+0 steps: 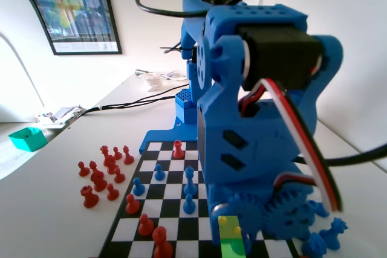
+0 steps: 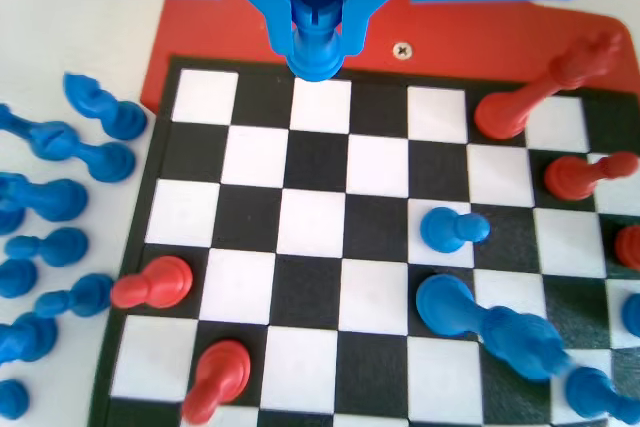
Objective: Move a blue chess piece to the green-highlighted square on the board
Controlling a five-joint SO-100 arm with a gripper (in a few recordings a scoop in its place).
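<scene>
In the wrist view my gripper (image 2: 318,42) is shut on a blue chess piece (image 2: 318,17) with a notched top and a flared base. It hangs upright over the board's (image 2: 190,72) far row, near the middle files. In the fixed view my blue arm (image 1: 254,119) looms close over the near end of the board (image 1: 148,149). The green-highlighted square (image 1: 233,249) shows at the bottom edge just below the arm, with a paler yellow-green square (image 1: 227,224) behind it. The held piece is hidden there by the arm.
On the board stand a blue pawn (image 2: 452,229), a taller blue piece (image 2: 470,312), two red pawns (image 2: 152,285) and red pieces (image 2: 540,92) at the right. Spare blue pieces (image 2: 60,197) lie off the left rim. Red pieces (image 1: 103,173) cluster beside the board; a teal box (image 1: 27,139) sits far left.
</scene>
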